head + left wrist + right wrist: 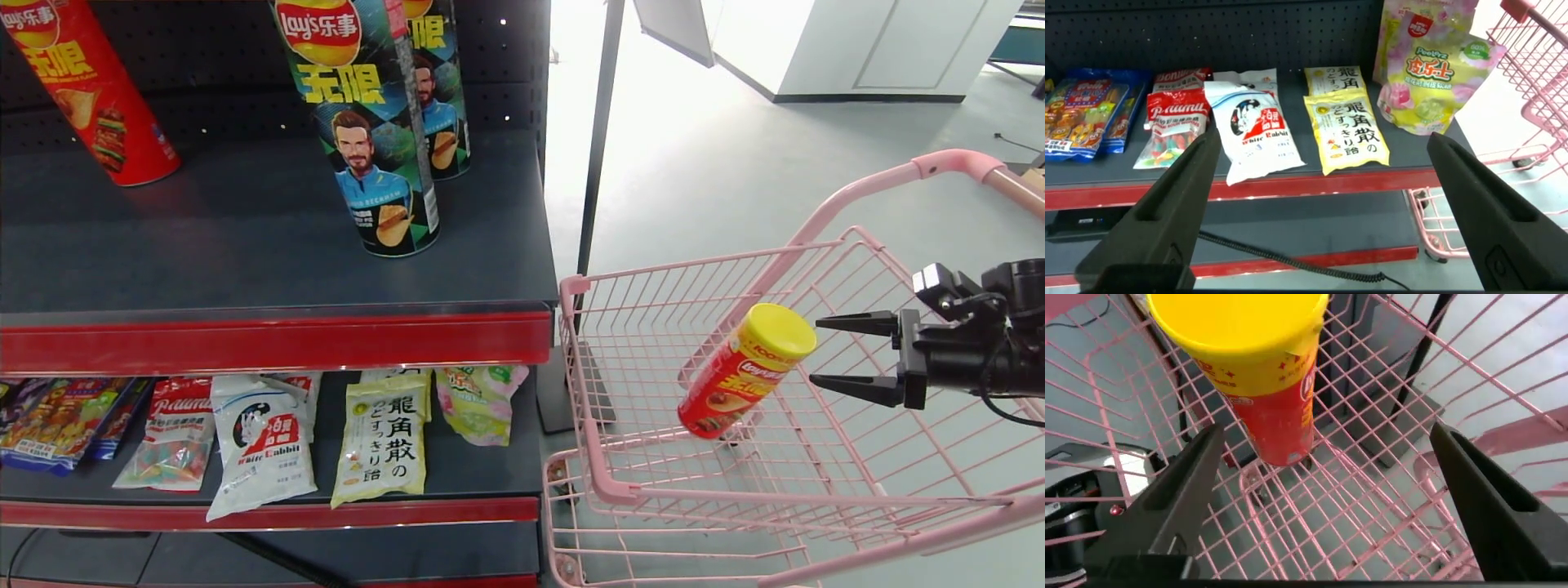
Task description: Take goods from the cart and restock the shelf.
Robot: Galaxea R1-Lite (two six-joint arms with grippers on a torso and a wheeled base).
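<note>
Shelf (269, 245) of dark boards with red front edges stands beside a pink wire cart (694, 261). Three tall cans (371, 122) stand on the upper board, one red toward its left rear corner and two green near its right edge. Snack bags (261, 445) lie along the lower board. A red chip can (747, 371) with a yellow lid leans tilted inside the cart. The right gripper (815, 351), fingers spread, hangs just beside that lid without touching it. The left gripper (1323, 137), spread and empty, faces the lower board's front edge.
</note>
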